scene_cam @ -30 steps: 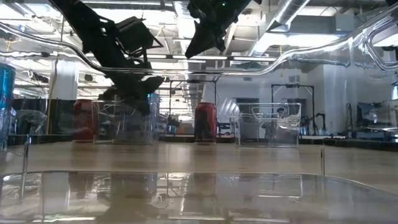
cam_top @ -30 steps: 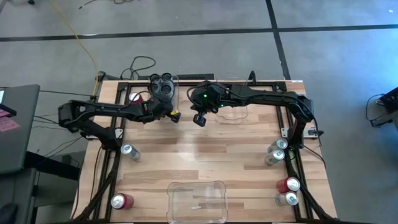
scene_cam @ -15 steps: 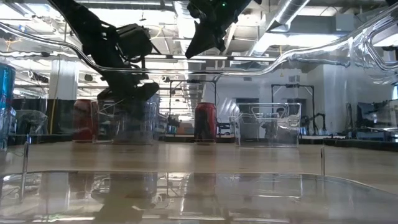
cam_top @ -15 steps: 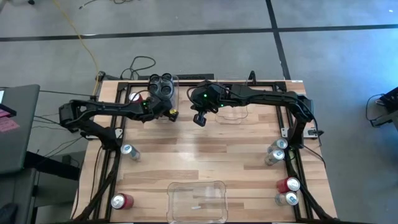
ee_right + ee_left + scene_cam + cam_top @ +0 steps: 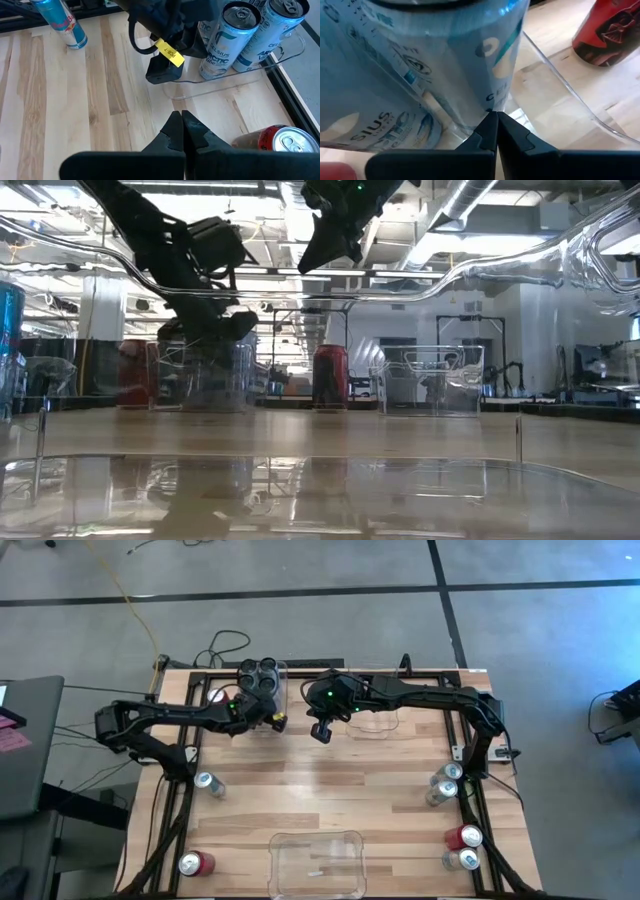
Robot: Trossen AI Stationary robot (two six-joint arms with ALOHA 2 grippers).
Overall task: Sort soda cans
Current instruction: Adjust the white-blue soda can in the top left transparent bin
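A clear bin (image 5: 262, 683) at the far left holds several silver-and-blue cans (image 5: 227, 40), standing upright. My left gripper (image 5: 496, 122) is shut, with its tips right at this bin's wall, by the cans (image 5: 435, 75). A red can (image 5: 607, 27) stands on the table beside the bin. My right gripper (image 5: 181, 120) is shut and hangs above the table's far middle (image 5: 320, 732), touching nothing. Below it stands another red can (image 5: 274, 141). More cans stand at the left and right edges, toward the near side. My left gripper points its shut fingertips (image 5: 489, 131) slantwise down at the clear bin's wall (image 5: 540, 60), near its rim. Whether the tips touch the wall, I cannot tell.
A second clear bin (image 5: 375, 715) sits at the far middle under the right arm. A third (image 5: 317, 862) sits at the near edge. A blue-and-silver can (image 5: 60, 22) stands left of the middle. Bare wood lies between the bins (image 5: 330, 790).
My left gripper has moved a little toward the far edge, closer to the far-left bin. The cluster of cans in that bin has not moved.
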